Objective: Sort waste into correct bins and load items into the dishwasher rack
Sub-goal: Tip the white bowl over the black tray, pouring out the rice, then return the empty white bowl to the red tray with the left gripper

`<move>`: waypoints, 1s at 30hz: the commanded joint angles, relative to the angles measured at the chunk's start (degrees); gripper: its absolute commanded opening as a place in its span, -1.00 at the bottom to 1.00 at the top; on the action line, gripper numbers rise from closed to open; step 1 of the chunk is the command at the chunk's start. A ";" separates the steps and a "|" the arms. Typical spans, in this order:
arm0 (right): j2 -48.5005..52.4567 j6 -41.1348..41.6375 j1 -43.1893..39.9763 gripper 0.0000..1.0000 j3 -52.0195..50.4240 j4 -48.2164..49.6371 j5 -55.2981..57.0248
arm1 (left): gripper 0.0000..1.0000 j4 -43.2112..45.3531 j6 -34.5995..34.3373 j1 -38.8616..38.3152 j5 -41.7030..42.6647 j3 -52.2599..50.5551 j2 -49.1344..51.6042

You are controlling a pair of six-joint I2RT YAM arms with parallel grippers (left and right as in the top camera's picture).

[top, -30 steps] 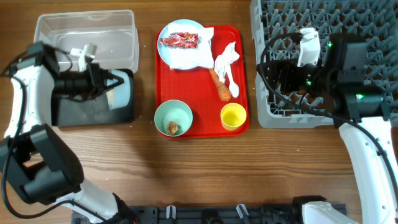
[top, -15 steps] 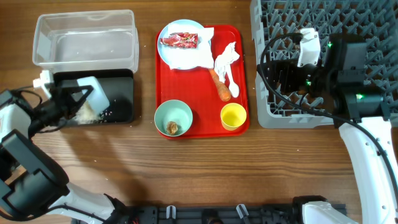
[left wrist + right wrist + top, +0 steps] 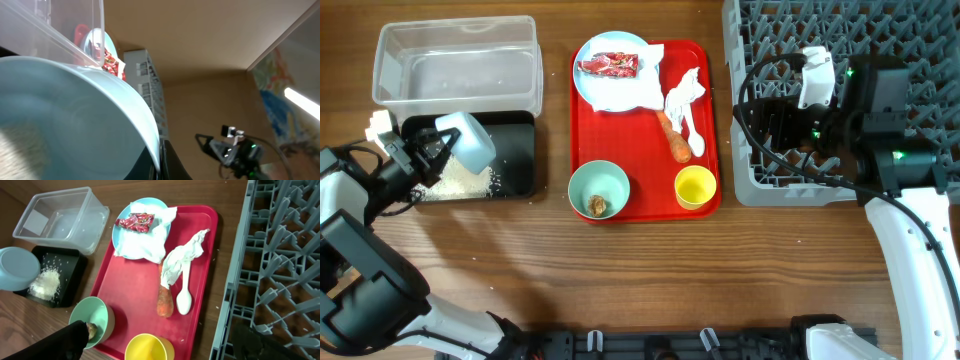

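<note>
— Anything new from above?
— Yes. Tipped out since half a second ago: rice (image 3: pixel 445 182), now heaped in the black bin (image 3: pixel 515 160), well left of the red tray (image 3: pixel 645 160). Held there, pinched at the rim by the left gripper (image 3: pixel 442 148): the pale blue bowl (image 3: pixel 472 140).
— Left wrist?
— The bowl's inside, close up; some grains still left in it.
— Right wrist?
— Spread wide and empty, the right gripper (image 3: pixel 161 332), just right of the tray. On the tray, yet to sort: carrot (image 3: pixel 165 300), napkin (image 3: pixel 182 260), wrapper (image 3: pixel 136 221).
— So?
— Rest of the rice first; next, bowl to the dishwasher rack (image 3: pixel 770 190), right of the tray.
</note>
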 commanded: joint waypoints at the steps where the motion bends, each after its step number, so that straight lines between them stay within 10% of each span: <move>1: 0.17 -0.44 -0.02 0.89 1.09 -0.24 0.57 | -0.92 0.17 -5.90 0.98 2.45 0.00 -0.87; 30: 0.17 -0.52 -0.02 0.89 1.09 -0.26 0.57 | -0.92 2.67 -13.03 -5.33 1.60 1.97 -12.85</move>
